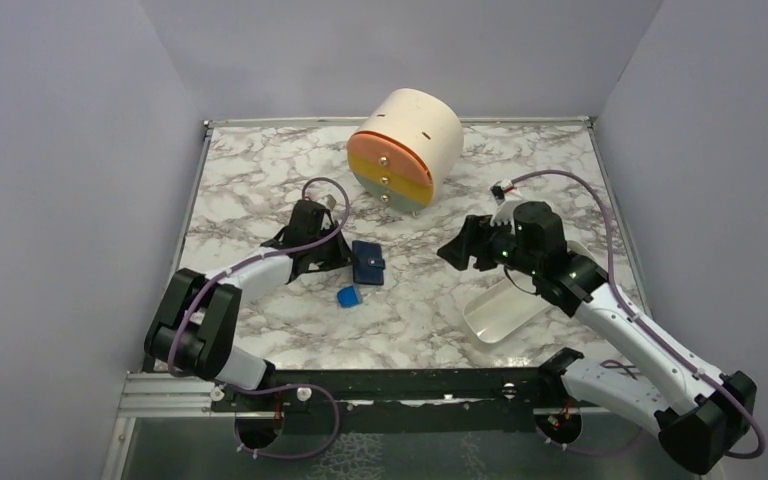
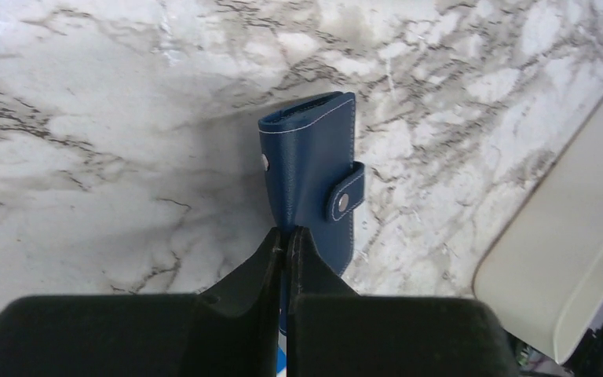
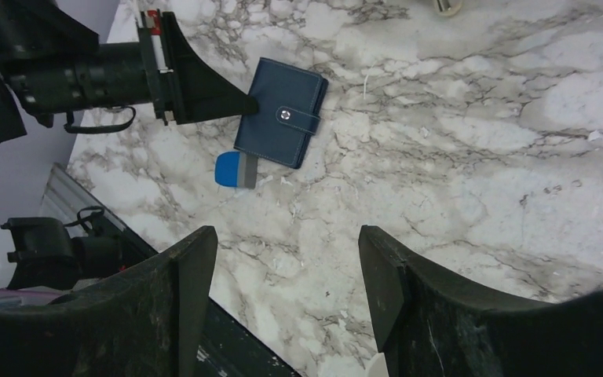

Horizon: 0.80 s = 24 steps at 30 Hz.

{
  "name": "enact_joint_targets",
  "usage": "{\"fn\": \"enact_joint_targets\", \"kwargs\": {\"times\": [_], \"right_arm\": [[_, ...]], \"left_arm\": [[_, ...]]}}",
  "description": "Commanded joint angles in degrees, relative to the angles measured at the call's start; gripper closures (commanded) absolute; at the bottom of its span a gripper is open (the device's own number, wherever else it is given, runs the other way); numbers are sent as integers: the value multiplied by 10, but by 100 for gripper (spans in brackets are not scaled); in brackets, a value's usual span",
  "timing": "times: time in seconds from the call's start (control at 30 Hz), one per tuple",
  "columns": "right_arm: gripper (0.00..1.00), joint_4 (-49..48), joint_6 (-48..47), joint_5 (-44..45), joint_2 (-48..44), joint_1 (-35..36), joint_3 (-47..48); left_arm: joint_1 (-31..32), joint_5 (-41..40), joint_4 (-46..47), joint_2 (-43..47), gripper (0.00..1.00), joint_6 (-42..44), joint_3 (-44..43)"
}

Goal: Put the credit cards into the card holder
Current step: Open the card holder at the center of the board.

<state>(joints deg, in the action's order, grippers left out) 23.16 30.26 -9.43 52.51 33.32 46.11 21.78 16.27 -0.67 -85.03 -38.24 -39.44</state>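
Card holder (image 1: pixel 368 262) lay closed on the counter (image 1: pixel 260 190), snap tab fastened, between my two arms but much nearer the left one. My left hand (image 2: pixel 286 234) sat right at its edge on the side away from the tab, fingers pressed together with no gap. Whether they had the cover's rim pinched I could not tell. Low between those fingers showed a thin pale sliver (image 2: pixel 281 360), too little of it to call a card. From that hand the holder's long axis ran straight ahead, away from the fingertips.

My right hand (image 3: pixel 284 236) hung well apart on the tab side, jaws wide with nothing in them. A small blue block (image 1: pixel 348 296) lay just beside the holder's near corner, and a white tray (image 1: pixel 505 308) lay under my right arm. I judged the holder had to be opened first, and the left hand was the one placed for it.
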Motion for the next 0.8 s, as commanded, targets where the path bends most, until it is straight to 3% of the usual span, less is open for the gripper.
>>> {"fn": "enact_joint_targets", "kwargs": {"times": [0.0,0.27,0.77], "right_arm": [[36,-47,35,-55,32,3,-18],[56,-110,60,-62,114,28,-20],[60,-181,118,-20,301,133,12]], "left_arm": [[7,63,12,55,100,-23,13],[40,110,66,78,100,-75,44],[123,64,120,50,100,-132,69]]}}
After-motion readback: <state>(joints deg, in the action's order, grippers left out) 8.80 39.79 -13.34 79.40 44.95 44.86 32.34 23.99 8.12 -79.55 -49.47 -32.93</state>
